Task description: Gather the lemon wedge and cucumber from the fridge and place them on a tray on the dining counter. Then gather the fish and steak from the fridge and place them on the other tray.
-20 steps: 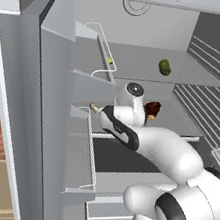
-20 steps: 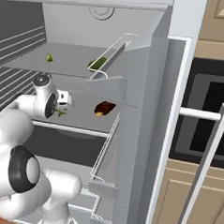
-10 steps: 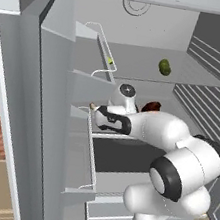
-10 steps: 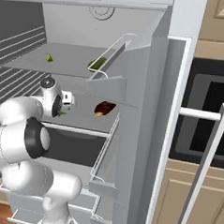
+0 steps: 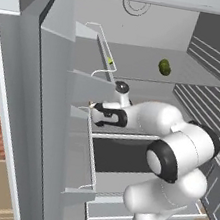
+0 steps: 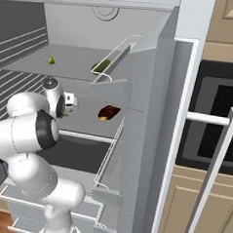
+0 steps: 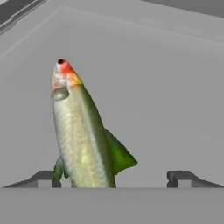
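The fridge (image 5: 33, 94) stands open. In the hand view the fish (image 7: 81, 135), silvery-green with a red head, lies on a grey shelf. Its tail end sits between my open gripper (image 7: 113, 179) fingertips, closer to the left one. From the left base, my gripper (image 5: 95, 113) reaches left over the middle shelf. The cucumber (image 5: 164, 66) and the lemon wedge (image 5: 110, 60) rest on the upper shelf. From the right base I see the cucumber (image 6: 100, 66), the lemon wedge (image 6: 51, 60) and, one shelf lower, the steak (image 6: 108, 113). The trays and the dining counter are out of view.
Wire-edged door bins (image 5: 83, 143) jut from the open left door close to my hand. Fridge drawers (image 5: 110, 208) sit below the shelves. To the right stand a dark wall oven and beige cabinets (image 6: 196, 206).
My hand has shifted left and slightly down over the middle shelf toward the fish, and the elbow has swung forward. The food has not moved.
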You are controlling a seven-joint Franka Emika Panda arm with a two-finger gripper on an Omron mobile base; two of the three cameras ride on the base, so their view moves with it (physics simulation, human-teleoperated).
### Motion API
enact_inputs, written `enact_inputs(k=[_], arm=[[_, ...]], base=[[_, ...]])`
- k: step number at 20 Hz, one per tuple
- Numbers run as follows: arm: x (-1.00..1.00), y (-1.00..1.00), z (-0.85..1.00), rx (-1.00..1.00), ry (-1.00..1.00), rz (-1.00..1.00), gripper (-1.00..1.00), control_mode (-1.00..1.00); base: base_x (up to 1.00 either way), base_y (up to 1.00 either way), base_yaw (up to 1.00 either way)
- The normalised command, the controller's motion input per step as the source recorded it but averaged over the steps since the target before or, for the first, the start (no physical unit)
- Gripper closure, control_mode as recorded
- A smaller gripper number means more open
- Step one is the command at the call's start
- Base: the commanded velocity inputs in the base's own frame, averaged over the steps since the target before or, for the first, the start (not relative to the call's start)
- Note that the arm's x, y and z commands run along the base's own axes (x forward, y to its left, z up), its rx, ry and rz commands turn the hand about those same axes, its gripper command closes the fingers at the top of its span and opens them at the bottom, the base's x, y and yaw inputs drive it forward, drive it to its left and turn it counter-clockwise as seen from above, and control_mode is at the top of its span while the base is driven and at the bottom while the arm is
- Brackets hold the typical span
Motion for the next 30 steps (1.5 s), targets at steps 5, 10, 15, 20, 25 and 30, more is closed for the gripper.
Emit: enact_inputs(k=[5, 10, 15, 20, 25, 30], arm=[[-0.05, 0.13, -0.39, -0.01, 0.00, 0.02, 1.00, -1.00], [-0.04, 0.04, -0.30, 0.00, -0.02, 0.02, 1.00, -1.00], [-0.51, -0.04, -0.07, 0.00, -0.16, 0.01, 1.00, -1.00], [-0.72, -0.15, 0.26, 0.02, -0.26, 0.00, 1.00, -1.00], [-0.50, -0.22, 0.85, 0.06, -0.10, 0.00, 1.00, -1.00], [-0.65, -0.18, 0.81, 0.07, 0.00, 0.00, 1.00, -1.00]], base=[[0.00, 0.00, 0.00], [0.00, 0.00, 0.00], [0.00, 0.00, 0.00], [0.00, 0.00, 0.00], [0.00, 0.00, 0.00], [0.00, 0.00, 0.00]])
